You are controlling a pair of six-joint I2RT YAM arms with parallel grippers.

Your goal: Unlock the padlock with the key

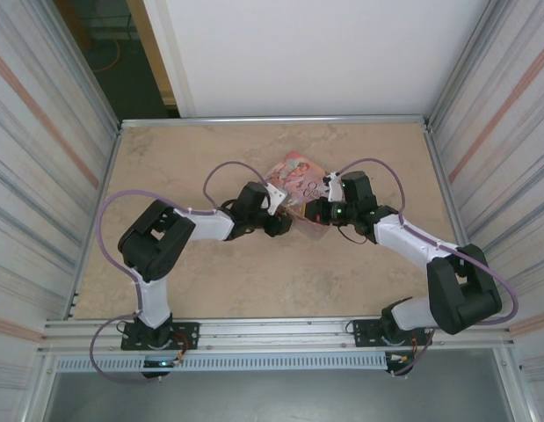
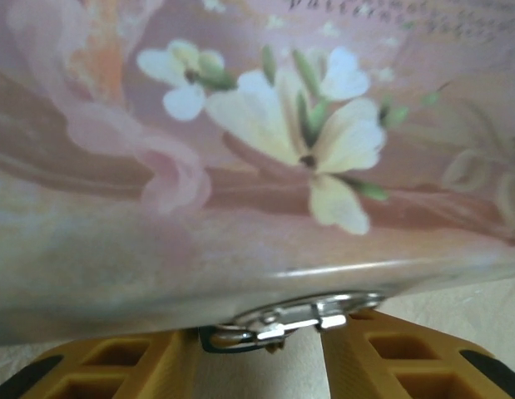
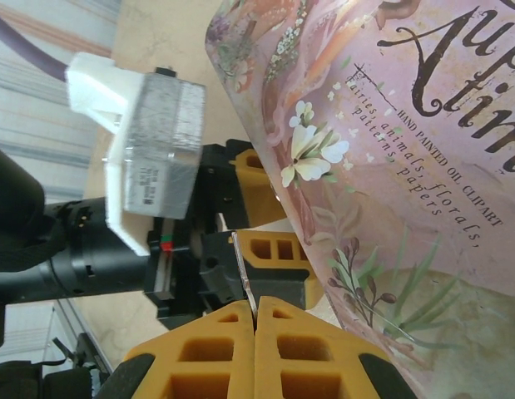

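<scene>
Yellow fingers of the right gripper (image 3: 255,314) are pinched together on the thin key (image 3: 243,268). Fingers of the left gripper (image 2: 261,353) stand apart beside silvery metal at the lower rim of the pink tin (image 2: 240,166). This is apparently the tin's clasp, though whether they pinch it I cannot tell. The padlock is probably light, hard, slippery and loose-hanging, so brace its body, not the shackle.

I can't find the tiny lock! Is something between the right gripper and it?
Probably the left gripper: it sits ahead of the right gripper, which pinches a thin metal strip, against the pink tin. Its fingers straddle a silvery piece at the tin's edge; that is apparently the clasp, not the padlock.
</scene>
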